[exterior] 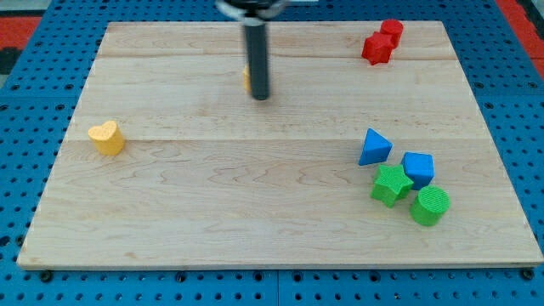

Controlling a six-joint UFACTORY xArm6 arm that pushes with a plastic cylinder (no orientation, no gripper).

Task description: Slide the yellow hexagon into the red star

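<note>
On the far half of the wooden board (pixel 212 195), a little left of centre, my tip (pixel 260 97) rests on the surface at the end of the dark rod, which comes down from the top of the view. There are no jaws to speak of; the arm ends only in this straight rod. Touching the rod's left side, a small sliver of a yellow block (pixel 246 78) peeks out; most of it is hidden behind the rod, so its shape cannot be made out.

At the far right of the board sit two red blocks touching each other: a red star (pixel 376 48) and, just beyond it to the right, a smaller red block (pixel 392 30) whose shape is unclear. They lie well apart from my tip.

Near the left edge lies a yellow heart (pixel 106 137), alone.

At the near right is a tight cluster: a blue triangle (pixel 374 147), a blue block (pixel 418 168) just to its right, a green star (pixel 391 184) below them, and a green cylinder (pixel 430 206) nearest of all.

The board lies on a blue perforated table (pixel 25 102).
</note>
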